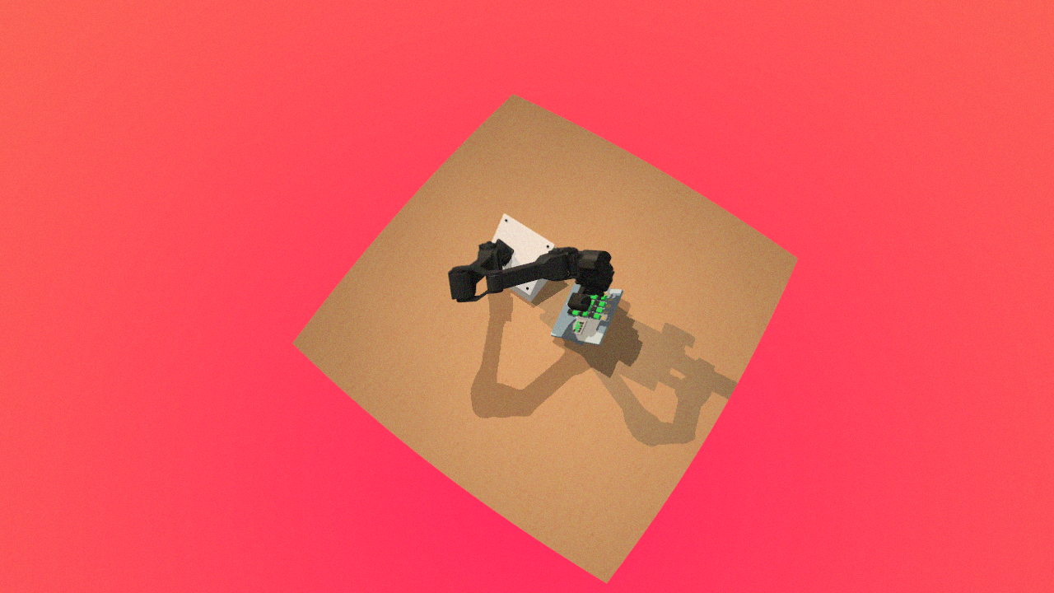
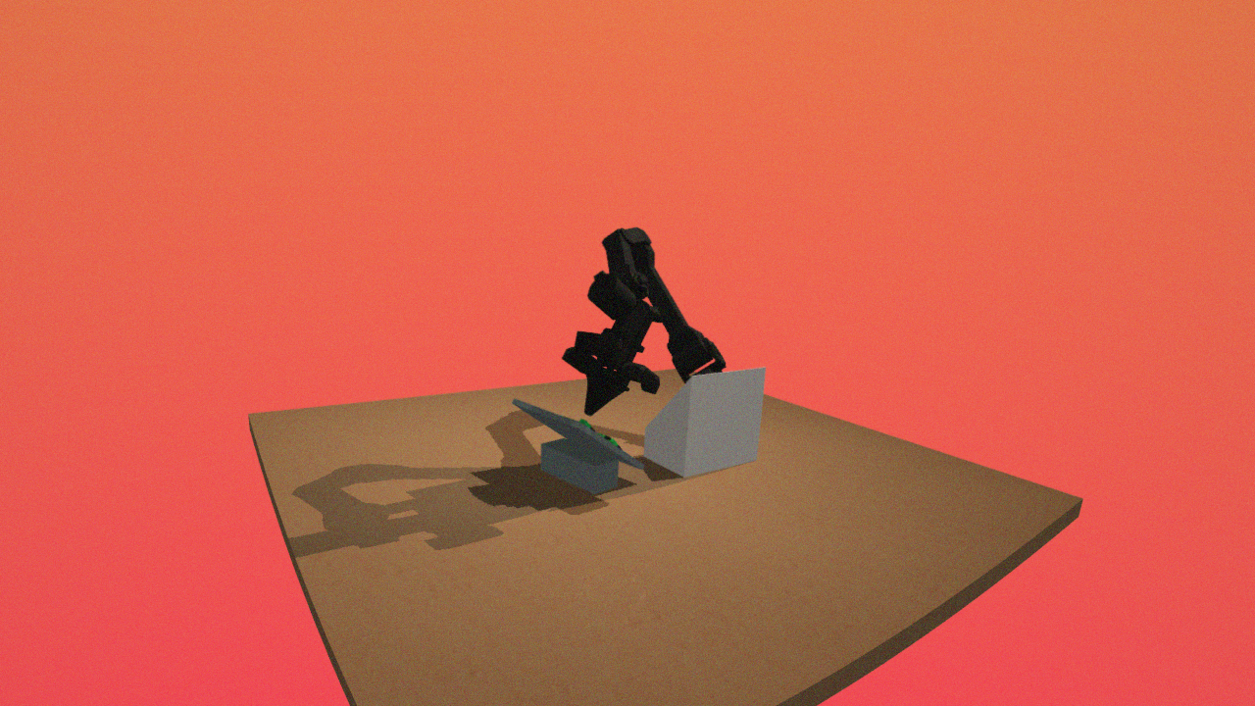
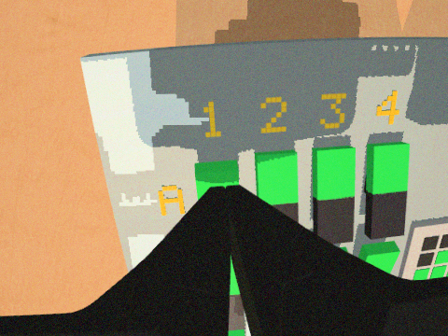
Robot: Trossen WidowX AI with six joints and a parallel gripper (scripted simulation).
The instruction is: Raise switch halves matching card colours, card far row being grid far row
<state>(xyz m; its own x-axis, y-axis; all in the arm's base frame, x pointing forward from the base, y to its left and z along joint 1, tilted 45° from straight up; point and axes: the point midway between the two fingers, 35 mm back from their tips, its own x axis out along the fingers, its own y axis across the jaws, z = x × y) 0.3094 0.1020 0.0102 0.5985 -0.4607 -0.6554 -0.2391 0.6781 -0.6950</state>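
Switch A1 (image 3: 217,172) meets the empty, closed gripper (image 3: 226,189) tips in wrist view; exterior view hides the panel (image 2: 561,423) face.

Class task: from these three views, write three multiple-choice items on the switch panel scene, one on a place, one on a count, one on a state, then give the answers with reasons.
1. Over which switch does the tool tip sit?
A) A1 B) A4 C) the card
2. How many yellow column numbers does the panel show?
A) two B) three C) four
3. How do the tool's fingers stand?
A) wide open B) shut on nothing C) shut on a switch

Answers:
1. A: in the wrist view the tip meets the green half beside letter A, under number 1.
2. C: 1, 2, 3 and 4 are readable.
3. B: only a thin slit parts the fingers, with nothing between them.
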